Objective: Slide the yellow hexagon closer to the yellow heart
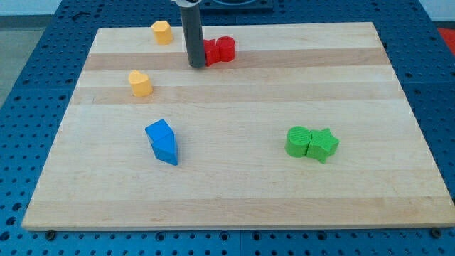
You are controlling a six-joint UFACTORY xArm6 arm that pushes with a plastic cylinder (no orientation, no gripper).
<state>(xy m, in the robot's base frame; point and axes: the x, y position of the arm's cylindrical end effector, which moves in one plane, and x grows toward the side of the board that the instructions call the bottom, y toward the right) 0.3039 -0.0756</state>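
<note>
Wooden table, near to far: a blue block pair left of centre and a green pair at the view's right; then yellow heart, red blocks, and yellow hexagon by the top edge, left. Tool: a plain rod with nothing to spread or pinch; my tip rests just left of the red blocks, right of and below the hexagon, apart from it. Hexagon, judged: small, rigid, light, slides readily; cannot be held, so press its far flat face squarely, since an off-centre push would likely spin it.

Hexagon sits above and slightly right of heart.
</note>
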